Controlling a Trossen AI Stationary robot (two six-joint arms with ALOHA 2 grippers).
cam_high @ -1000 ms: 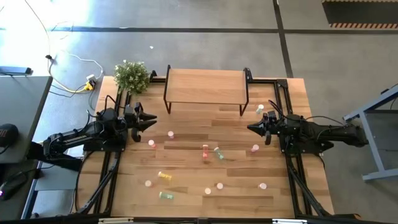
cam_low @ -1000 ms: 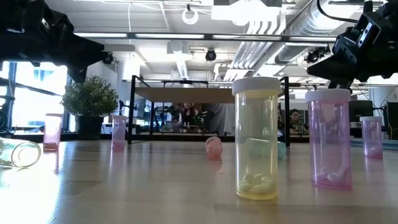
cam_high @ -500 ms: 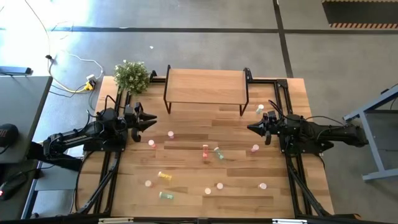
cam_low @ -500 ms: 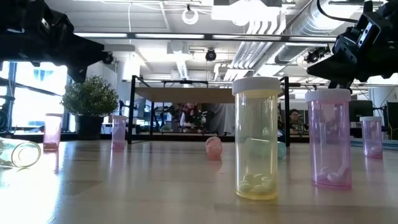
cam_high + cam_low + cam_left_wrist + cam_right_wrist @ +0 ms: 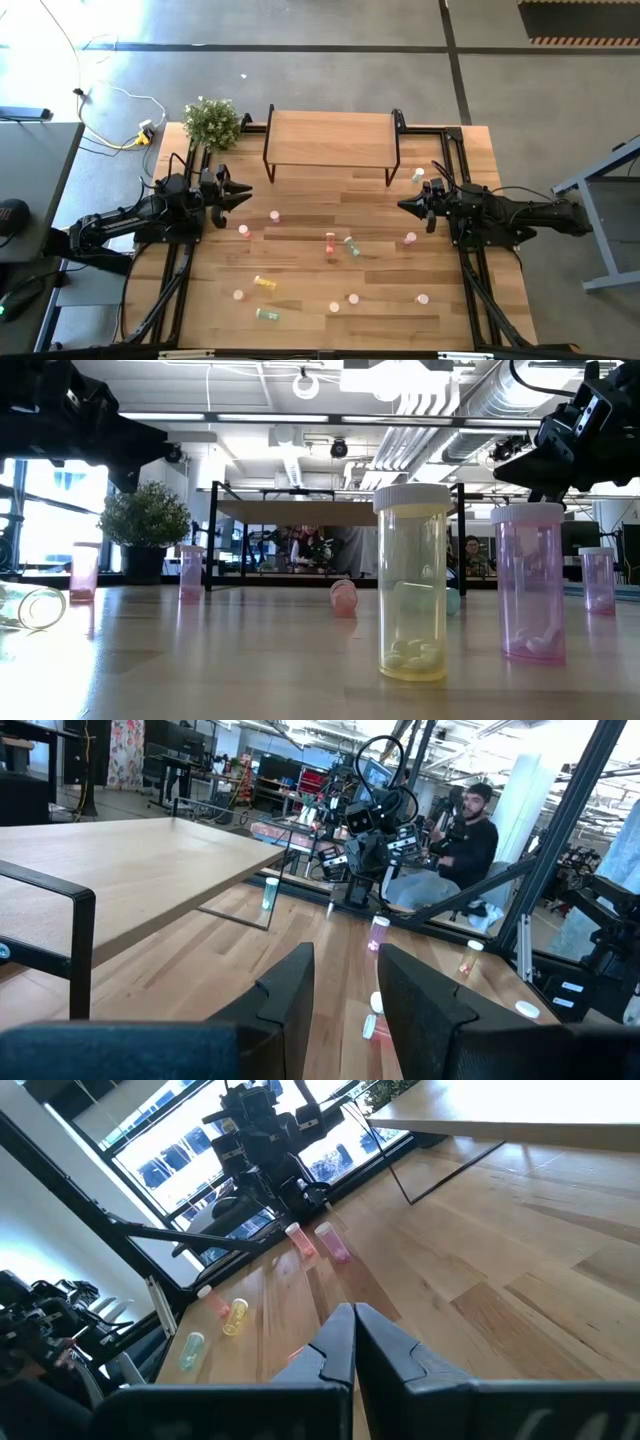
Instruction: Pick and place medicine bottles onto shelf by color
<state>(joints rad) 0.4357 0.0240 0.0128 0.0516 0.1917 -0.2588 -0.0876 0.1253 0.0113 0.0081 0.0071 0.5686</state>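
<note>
Both arms hover above the wooden table, touching nothing. My left gripper (image 5: pixel 247 195) is open near the table's left side, with its fingertips (image 5: pixel 345 965) a small gap apart. My right gripper (image 5: pixel 402 207) is shut near the right side, fingers together (image 5: pixel 353 1320). Each points toward the table's middle. The shelf (image 5: pixel 330 139) stands on thin black legs at the far edge. Several tiny bottles are scattered between the grippers. Pink ones stand upright (image 5: pixel 274 215), (image 5: pixel 410 239). A red-orange one (image 5: pixel 330 243) and a green one (image 5: pixel 351 246) are mid-table. A yellow one (image 5: pixel 264 283) lies on its side.
A potted plant (image 5: pixel 211 122) stands at the far left corner beside the shelf. Black frame rails (image 5: pixel 470 270) run along both table sides under the arms. One green bottle (image 5: pixel 418 175) stands by the shelf's right leg. A person (image 5: pixel 470 840) sits beyond the table.
</note>
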